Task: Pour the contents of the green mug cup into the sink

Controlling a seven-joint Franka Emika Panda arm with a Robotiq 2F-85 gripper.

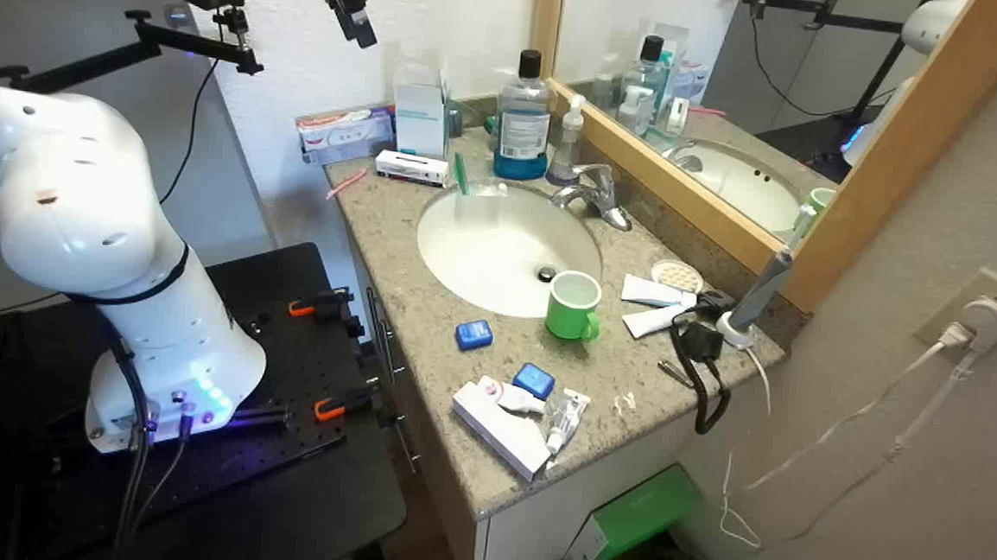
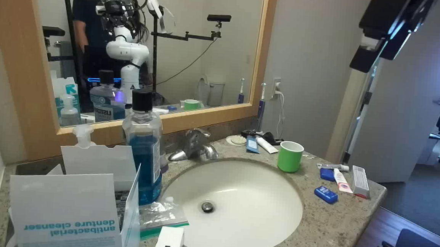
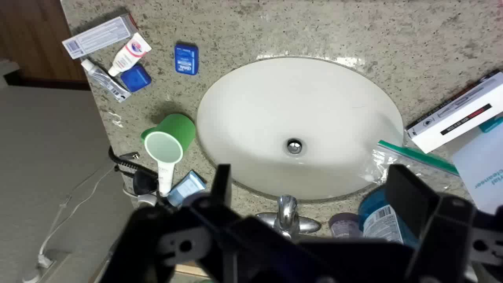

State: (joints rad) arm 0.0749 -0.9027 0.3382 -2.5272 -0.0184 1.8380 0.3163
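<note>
The green mug cup (image 1: pixel 572 316) stands upright on the counter right beside the sink basin. It also shows in an exterior view (image 2: pixel 289 160) and in the wrist view (image 3: pixel 181 127), where its handle points left, away from the sink. Its inside looks pale; I cannot tell what it holds. The white oval sink (image 1: pixel 476 253) lies between the mug and the mouthwash, and also shows in the wrist view (image 3: pixel 255 98). My gripper (image 3: pixel 310 169) is open and empty, high above the counter. Its fingers also show at the top of both exterior views (image 1: pixel 358 31) (image 2: pixel 378 57).
The chrome faucet (image 3: pixel 287 214) stands at the sink's mirror side. The tall blue mouthwash bottle (image 1: pixel 522 134), a plastic bag (image 2: pixel 163 213) and boxes stand at the far end from the mug. Floss packs (image 1: pixel 473 335), tubes and a toothbrush (image 1: pixel 757 296) lie or stand around the mug.
</note>
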